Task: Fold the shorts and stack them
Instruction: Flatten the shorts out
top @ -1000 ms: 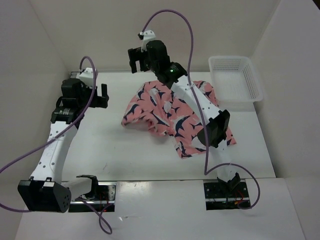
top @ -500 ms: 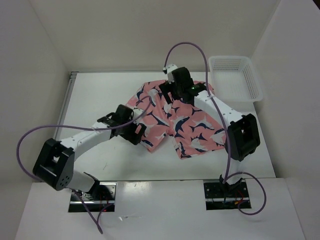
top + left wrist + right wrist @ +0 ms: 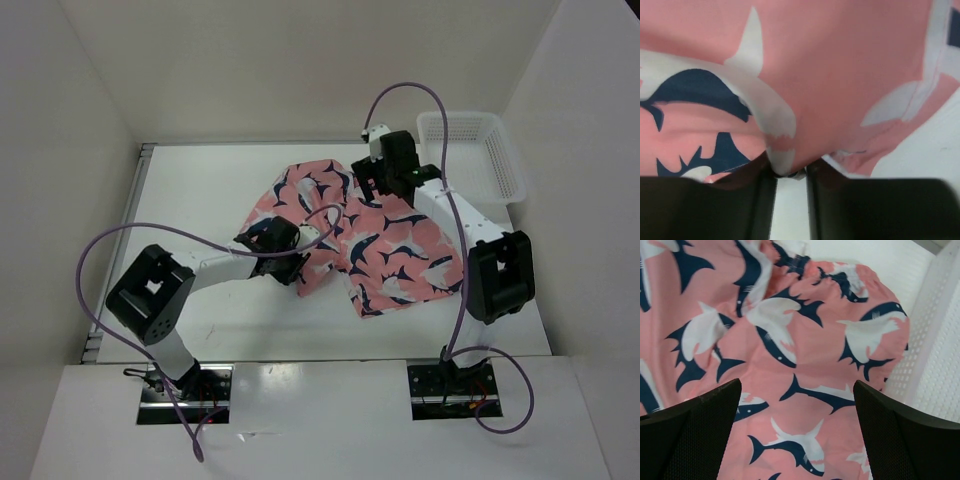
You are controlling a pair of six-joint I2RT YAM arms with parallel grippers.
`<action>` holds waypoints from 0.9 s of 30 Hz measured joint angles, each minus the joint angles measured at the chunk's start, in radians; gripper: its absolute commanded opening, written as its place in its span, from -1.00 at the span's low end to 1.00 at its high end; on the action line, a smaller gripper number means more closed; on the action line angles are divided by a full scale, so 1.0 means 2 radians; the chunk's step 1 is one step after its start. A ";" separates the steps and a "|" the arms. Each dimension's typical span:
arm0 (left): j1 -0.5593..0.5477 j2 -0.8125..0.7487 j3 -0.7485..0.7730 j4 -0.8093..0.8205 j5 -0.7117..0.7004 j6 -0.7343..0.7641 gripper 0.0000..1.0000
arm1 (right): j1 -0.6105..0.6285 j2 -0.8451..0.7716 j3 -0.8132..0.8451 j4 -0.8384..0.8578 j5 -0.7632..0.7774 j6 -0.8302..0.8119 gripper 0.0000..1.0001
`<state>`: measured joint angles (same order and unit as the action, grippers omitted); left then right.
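The salmon-pink shorts [image 3: 395,250] with navy-and-white sharks lie spread on the white table, waistband toward the back. My left gripper [image 3: 290,262] is low at the hem of the left leg. In the left wrist view its jaws stand narrow, and a fold of the shorts [image 3: 840,75] sits pinched between the tips of the left gripper [image 3: 790,172]. My right gripper [image 3: 368,185] hangs over the back right part of the garment. In the right wrist view the right gripper [image 3: 796,385] is wide open above the shorts [image 3: 805,340], holding nothing.
A white plastic basket [image 3: 520,180] stands at the back right, close to the shorts' right edge; its mesh wall [image 3: 940,340] shows in the right wrist view. White walls close in the table on three sides. Purple cables loop above both arms.
My left arm swung from the far left across to the left leg's hem, and its jaws closed in on the cloth. The right arm shifted right toward the basket. The shorts lie flatter.
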<state>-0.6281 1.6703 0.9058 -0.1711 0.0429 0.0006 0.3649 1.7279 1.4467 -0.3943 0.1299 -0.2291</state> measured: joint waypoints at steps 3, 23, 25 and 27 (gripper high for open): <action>0.001 0.007 0.002 0.020 -0.002 -0.002 -1.00 | -0.022 0.000 0.000 0.000 -0.006 0.005 0.80; 0.266 0.043 0.208 0.065 -0.185 -0.002 0.98 | 0.022 -0.001 0.015 -0.001 -0.111 0.049 0.95; 0.204 0.017 0.192 0.046 -0.172 -0.002 0.98 | 0.023 -0.001 0.018 -0.001 -0.110 0.054 0.95; 0.135 -0.016 0.167 0.007 -0.142 -0.002 0.98 | 0.021 0.001 0.019 -0.001 -0.106 0.057 0.87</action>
<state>-0.3588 1.6390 1.2392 -0.1570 -0.2417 -0.0029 0.4076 1.7290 1.4849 -0.3954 -0.0822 -0.1146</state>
